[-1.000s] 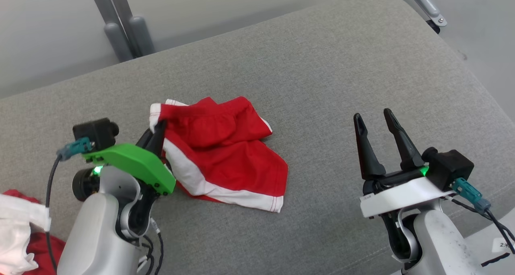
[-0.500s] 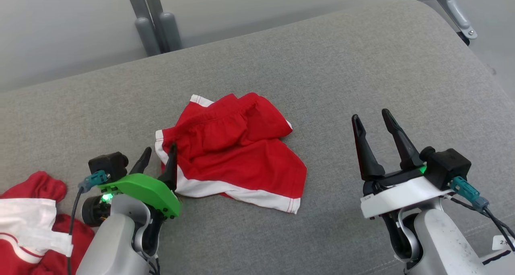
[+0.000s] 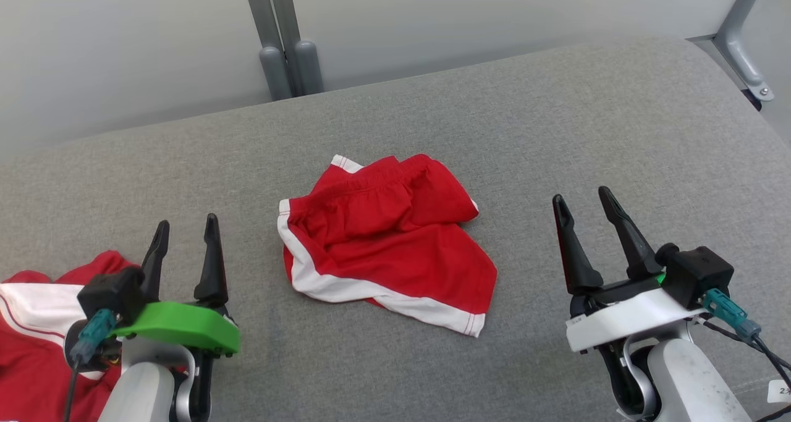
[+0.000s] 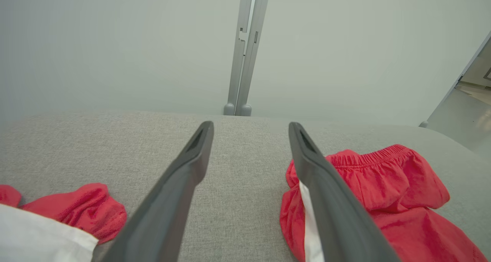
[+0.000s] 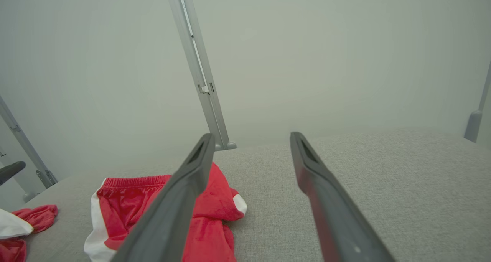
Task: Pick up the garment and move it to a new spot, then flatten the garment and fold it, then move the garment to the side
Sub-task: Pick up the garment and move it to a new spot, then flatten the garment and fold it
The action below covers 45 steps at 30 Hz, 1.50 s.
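Observation:
Red shorts with white trim [image 3: 386, 240] lie crumpled in the middle of the grey cushioned surface [image 3: 525, 131], elastic waistband toward the far side. My left gripper [image 3: 185, 230] stands open to their left, apart from the cloth, nothing between its fingers. In the left wrist view the shorts [image 4: 383, 200] sit just right of the open left gripper [image 4: 249, 129]. My right gripper [image 3: 583, 202] is open to the right of the shorts, well clear of them. The right wrist view has the shorts [image 5: 126, 200] at lower left, partly behind the left finger of the right gripper [image 5: 251, 139].
A second pile of red and white clothing [image 3: 37, 323] lies at the lower left beside my left arm, also seen as red and white cloth [image 4: 73, 212] in the left wrist view. Grey metal posts [image 3: 284, 45] stand behind the surface, with another bracket [image 3: 741, 51] at the far right.
My left gripper let go of the shorts' edge, opened and drew back to the left. The head camera shifted, so the whole scene slid right. The right gripper stayed open.

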Available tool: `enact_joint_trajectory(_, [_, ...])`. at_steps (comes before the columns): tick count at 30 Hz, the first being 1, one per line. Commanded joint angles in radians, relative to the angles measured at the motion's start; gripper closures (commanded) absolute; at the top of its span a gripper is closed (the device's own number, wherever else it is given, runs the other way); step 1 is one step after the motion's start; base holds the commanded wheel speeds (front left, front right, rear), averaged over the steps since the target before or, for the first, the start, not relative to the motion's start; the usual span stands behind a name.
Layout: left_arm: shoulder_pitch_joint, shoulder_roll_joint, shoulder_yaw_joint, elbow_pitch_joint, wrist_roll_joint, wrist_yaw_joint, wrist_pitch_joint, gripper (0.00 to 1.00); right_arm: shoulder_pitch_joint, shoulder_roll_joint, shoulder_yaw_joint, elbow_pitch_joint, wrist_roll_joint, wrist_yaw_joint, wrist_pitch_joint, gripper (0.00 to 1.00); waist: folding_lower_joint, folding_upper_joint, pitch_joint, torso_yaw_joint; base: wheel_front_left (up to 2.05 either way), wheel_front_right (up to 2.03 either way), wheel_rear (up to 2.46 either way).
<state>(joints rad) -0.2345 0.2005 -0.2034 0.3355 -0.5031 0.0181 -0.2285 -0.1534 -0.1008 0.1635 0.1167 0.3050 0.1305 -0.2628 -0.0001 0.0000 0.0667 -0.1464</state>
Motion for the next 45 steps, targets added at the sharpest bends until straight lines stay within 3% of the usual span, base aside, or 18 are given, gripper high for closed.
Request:
enact_joint_trajectory(1, [0.031,0.005,0.009,-0.028,0.011,0.010,-0.016,0.00,0.011,0.004,-0.006,-0.006,0.003,0.000,-0.003,0.00,0.0001,0.0000,-0.006,0.005,0.00,0.00,0.00])
enact_joint_trajectory(9, [0.191,-0.036,0.080,-0.223,0.130,0.050,-0.037,0.00,0.046,-0.009,-0.014,-0.006,-0.001,0.000,-0.003,0.00,0.0001,0.0000,-0.019,0.020,0.00,0.00,0.00])
enact_joint_trajectory(20, [0.260,-0.102,0.114,-0.269,0.227,0.010,-0.037,0.00,0.059,-0.006,-0.029,0.000,0.006,0.000,-0.003,0.00,0.0001,0.0000,-0.028,0.027,0.00,0.00,0.00])
enact_joint_trajectory(33, [0.266,-0.134,0.157,-0.261,0.258,-0.030,-0.037,0.00,0.070,-0.010,-0.029,0.005,0.016,0.000,-0.003,0.00,0.0001,0.0000,-0.040,0.024,0.00,0.00,0.00])
enact_joint_trajectory(39, [0.272,-0.139,0.163,-0.248,0.268,-0.044,-0.037,0.00,0.089,-0.008,0.028,0.112,0.113,0.000,0.001,0.00,0.0001,0.0000,-0.039,0.034,0.00,0.00,0.00])
enact_joint_trajectory(45, [0.255,-0.144,0.162,-0.235,0.273,-0.055,-0.037,0.00,0.041,-0.033,0.161,0.266,0.283,0.000,0.141,0.00,0.0001,0.0000,-0.037,0.067,0.00,0.00,0.00])
